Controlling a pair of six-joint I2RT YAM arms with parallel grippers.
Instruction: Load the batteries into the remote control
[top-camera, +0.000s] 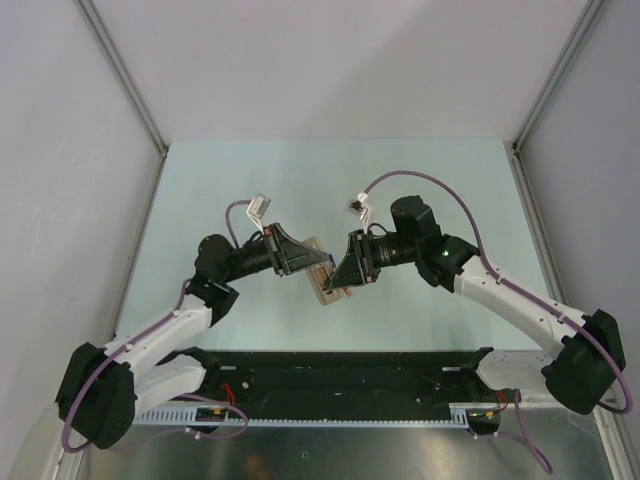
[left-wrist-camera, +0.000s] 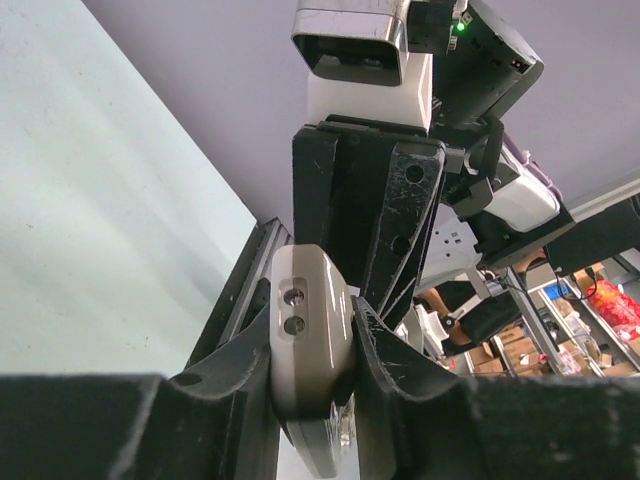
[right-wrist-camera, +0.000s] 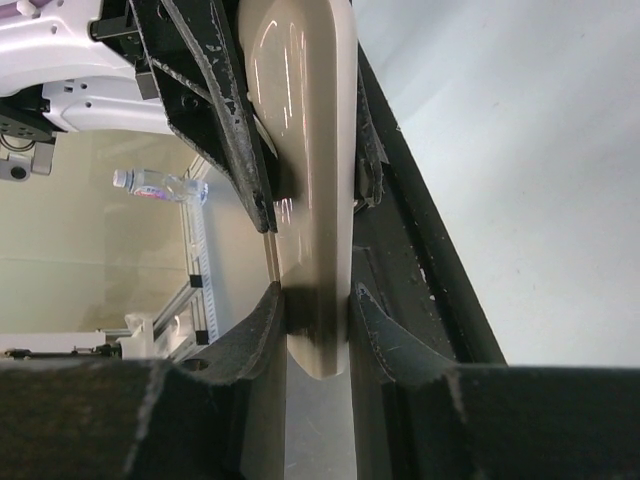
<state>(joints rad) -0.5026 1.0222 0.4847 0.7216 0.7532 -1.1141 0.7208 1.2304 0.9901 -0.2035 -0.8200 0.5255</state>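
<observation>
The white remote control (top-camera: 322, 283) is held in the air over the middle of the table, between both grippers. My left gripper (top-camera: 313, 262) is shut on one end of it; in the left wrist view (left-wrist-camera: 312, 345) the rounded end of the remote (left-wrist-camera: 308, 310) with two small holes sits clamped between the fingers. My right gripper (top-camera: 343, 277) is shut on the other end; in the right wrist view (right-wrist-camera: 317, 305) the remote (right-wrist-camera: 305, 150) shows edge-on between the fingers. The batteries are not clearly in view.
The pale green table (top-camera: 250, 180) lies under both arms, with grey walls around it. A black rail (top-camera: 340, 375) runs along the near edge. Purple cables loop above each wrist.
</observation>
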